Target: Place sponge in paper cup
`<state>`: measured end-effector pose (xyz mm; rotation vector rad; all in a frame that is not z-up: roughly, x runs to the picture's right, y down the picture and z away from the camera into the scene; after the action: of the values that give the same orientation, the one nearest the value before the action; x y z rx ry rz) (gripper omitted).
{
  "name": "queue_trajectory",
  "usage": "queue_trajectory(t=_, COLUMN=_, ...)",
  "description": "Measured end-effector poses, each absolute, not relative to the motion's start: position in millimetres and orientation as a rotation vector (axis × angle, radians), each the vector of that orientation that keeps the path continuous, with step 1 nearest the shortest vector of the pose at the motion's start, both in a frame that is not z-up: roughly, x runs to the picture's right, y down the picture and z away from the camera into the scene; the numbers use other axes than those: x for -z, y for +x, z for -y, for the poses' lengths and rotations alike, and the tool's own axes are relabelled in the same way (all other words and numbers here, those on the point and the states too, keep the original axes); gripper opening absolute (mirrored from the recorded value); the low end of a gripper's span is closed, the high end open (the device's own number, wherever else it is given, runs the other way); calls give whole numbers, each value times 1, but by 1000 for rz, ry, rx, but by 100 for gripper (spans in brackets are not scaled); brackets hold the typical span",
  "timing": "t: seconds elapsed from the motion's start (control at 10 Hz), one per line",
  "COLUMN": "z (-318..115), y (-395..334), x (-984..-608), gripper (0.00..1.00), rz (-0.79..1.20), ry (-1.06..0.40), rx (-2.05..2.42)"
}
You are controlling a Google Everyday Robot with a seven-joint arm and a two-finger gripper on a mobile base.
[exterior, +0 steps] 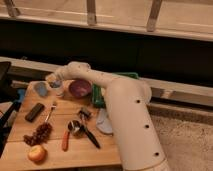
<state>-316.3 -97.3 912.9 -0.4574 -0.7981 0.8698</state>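
Seemingly above the short off-white paper cup [58, 89], the tool [54, 80] hovers, its grip unreadable.

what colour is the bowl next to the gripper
Purple, with a darker inside. The bowl sits just right of the gripper at the table's back edge, seen in the camera view.

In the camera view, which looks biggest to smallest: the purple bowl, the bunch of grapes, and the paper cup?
1. Purple bowl
2. Bunch of grapes, which sits nearer the camera, so this rank is unsure
3. Paper cup, partly hidden by the gripper above it
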Motion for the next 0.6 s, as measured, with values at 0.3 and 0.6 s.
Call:
queue_trajectory(t=0.3, z=107, y=-317, x=-908, gripper=73, rz=794, ry=-444, rx=-848)
queue_trajectory(t=0.6, z=132, y=-312, x=-895, gripper=73, rz=772, ry=-401, rx=-795)
